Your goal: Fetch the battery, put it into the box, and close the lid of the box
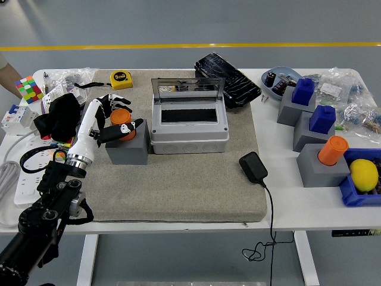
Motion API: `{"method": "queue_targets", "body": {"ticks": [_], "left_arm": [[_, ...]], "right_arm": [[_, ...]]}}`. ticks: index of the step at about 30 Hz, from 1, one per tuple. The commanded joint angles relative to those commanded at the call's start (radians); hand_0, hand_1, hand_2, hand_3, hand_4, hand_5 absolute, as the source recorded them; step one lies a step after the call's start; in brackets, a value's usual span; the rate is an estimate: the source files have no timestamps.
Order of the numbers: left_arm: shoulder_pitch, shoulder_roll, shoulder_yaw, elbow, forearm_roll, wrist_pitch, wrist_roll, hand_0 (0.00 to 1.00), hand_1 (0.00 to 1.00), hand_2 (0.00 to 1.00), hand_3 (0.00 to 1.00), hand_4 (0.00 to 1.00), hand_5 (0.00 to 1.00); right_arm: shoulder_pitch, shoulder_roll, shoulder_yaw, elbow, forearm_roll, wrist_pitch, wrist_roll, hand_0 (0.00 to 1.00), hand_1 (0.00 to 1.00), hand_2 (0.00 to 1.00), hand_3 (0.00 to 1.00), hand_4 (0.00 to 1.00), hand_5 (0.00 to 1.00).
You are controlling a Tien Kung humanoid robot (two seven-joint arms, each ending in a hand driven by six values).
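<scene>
An orange battery (123, 117) stands upright in a grey block (128, 150) on the tan mat, left of the grey box (189, 136). The box is open, with its clear lid (188, 87) standing up at the back. My left hand (114, 116) is at the battery: the thumb lies across its front and the fingers (111, 101) curl around its back and top. The battery still sits in the block. A second orange battery (332, 150) stands in a grey block at the right.
A black charger (253, 167) with its cable lies right of the box. A black bag (227, 79) and a yellow tape measure (121, 77) lie behind. Black cloth (59, 116) and a power strip lie at the left. A person's arm (5, 67) shows at the top left edge.
</scene>
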Motion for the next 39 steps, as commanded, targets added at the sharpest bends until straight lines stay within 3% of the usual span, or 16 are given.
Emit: {"method": "queue_targets", "body": {"ticks": [5, 6, 10, 11, 17, 18, 27, 34, 39], "left_arm": [[-0.002, 0.0, 0.006, 0.008, -0.021, -0.005, 0.0, 0.311, 0.281, 0.296, 0.342, 0.801, 0.002], [-0.003, 0.0, 0.007, 0.01, -0.026, -0.005, -0.002, 0.177, 0.227, 0.266, 0.323, 0.688, 0.002], [-0.008, 0.0, 0.011, 0.015, -0.042, -0.005, -0.01, 0.177, 0.227, 0.266, 0.323, 0.688, 0.002], [-0.009, 0.0, 0.013, 0.016, -0.045, -0.004, -0.012, 0.097, 0.182, 0.254, 0.309, 0.661, 0.002], [-0.007, 0.0, 0.038, 0.016, -0.07, 0.002, -0.036, 0.097, 0.182, 0.254, 0.309, 0.661, 0.002], [-0.006, 0.0, 0.043, 0.015, -0.073, 0.003, -0.04, 0.027, 0.106, 0.214, 0.252, 0.616, 0.002], [0.0, 0.0, 0.065, 0.001, -0.094, 0.006, -0.056, 0.013, 0.094, 0.198, 0.239, 0.584, 0.002], [-0.004, 0.0, 0.066, -0.045, -0.068, 0.013, -0.056, 0.01, 0.087, 0.197, 0.234, 0.577, 0.002], [-0.019, 0.0, 0.096, -0.111, 0.004, 0.021, -0.056, 0.01, 0.084, 0.195, 0.23, 0.566, 0.002]], "right_arm": [[-0.001, 0.001, -0.003, 0.0, 0.002, 0.0, 0.001, 0.769, 0.722, 0.73, 0.75, 0.998, 0.642], [-0.001, 0.001, -0.003, 0.0, 0.001, 0.0, 0.0, 0.77, 0.722, 0.73, 0.751, 0.998, 0.642], [0.0, 0.002, -0.002, 0.0, 0.0, 0.0, 0.0, 0.77, 0.722, 0.73, 0.751, 0.998, 0.642], [0.0, 0.002, -0.003, 0.0, 0.0, 0.0, 0.0, 0.77, 0.722, 0.73, 0.751, 0.998, 0.642], [0.0, 0.003, -0.004, 0.0, 0.002, 0.0, 0.001, 0.771, 0.722, 0.73, 0.752, 0.998, 0.642], [0.0, 0.003, -0.005, 0.0, 0.002, 0.0, 0.002, 0.771, 0.72, 0.73, 0.752, 0.998, 0.642], [-0.002, 0.003, -0.005, 0.0, 0.0, 0.0, 0.004, 0.771, 0.721, 0.73, 0.752, 0.998, 0.642], [-0.002, 0.003, -0.004, 0.0, 0.002, -0.004, 0.012, 0.77, 0.721, 0.73, 0.753, 0.998, 0.641], [-0.002, 0.004, -0.003, 0.0, 0.003, -0.005, 0.015, 0.77, 0.72, 0.73, 0.754, 0.998, 0.642]]}}
